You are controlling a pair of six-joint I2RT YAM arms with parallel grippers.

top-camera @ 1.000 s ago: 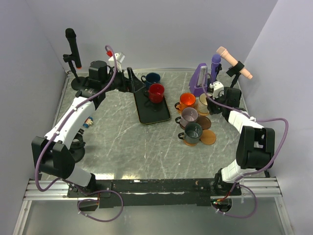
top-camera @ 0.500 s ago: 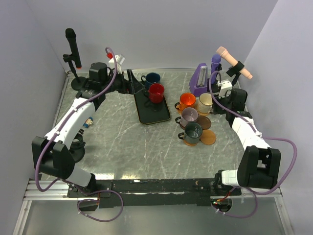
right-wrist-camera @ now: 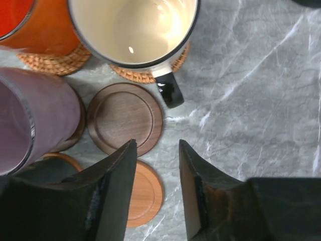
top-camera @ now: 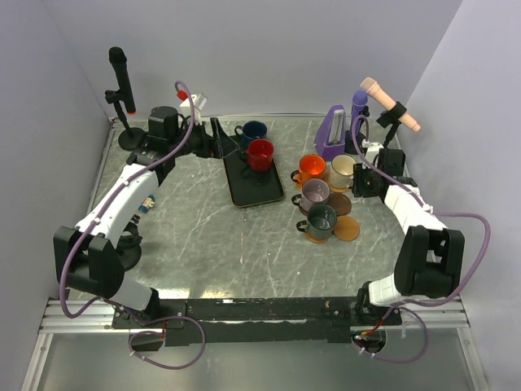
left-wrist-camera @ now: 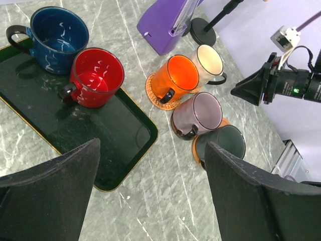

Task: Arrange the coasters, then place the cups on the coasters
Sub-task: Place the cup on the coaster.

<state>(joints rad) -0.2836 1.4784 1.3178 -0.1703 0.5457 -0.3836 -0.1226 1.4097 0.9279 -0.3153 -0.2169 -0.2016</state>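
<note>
Orange cup (right-wrist-camera: pixel 35 25) and cream cup (right-wrist-camera: pixel 133 30) stand on woven coasters (right-wrist-camera: pixel 55 63). A mauve cup (right-wrist-camera: pixel 30 120) sits on a dark coaster, and a dark green cup (top-camera: pixel 321 218) on an orange one. A dark brown coaster (right-wrist-camera: pixel 125 118) and an orange coaster (right-wrist-camera: pixel 145 193) lie bare. My right gripper (right-wrist-camera: pixel 157 148) hovers open over these two, a little apart from the cream cup's handle, holding nothing. Red cup (left-wrist-camera: pixel 98 75) and navy cup (left-wrist-camera: pixel 57 32) are on the black tray (left-wrist-camera: pixel 115 135). My left gripper (left-wrist-camera: pixel 153 145) is wide open above the tray's corner.
A purple sloped object (top-camera: pixel 332 130) and a stand with a purple mic (top-camera: pixel 358 106) are behind the cups. Further mic stands rise at the back left (top-camera: pixel 122 81) and back right (top-camera: pixel 391 106). Walls close in on both sides.
My right gripper drew back from the cream cup, then came forward over the bare coasters with its jaws narrower. The left arm has not moved.
</note>
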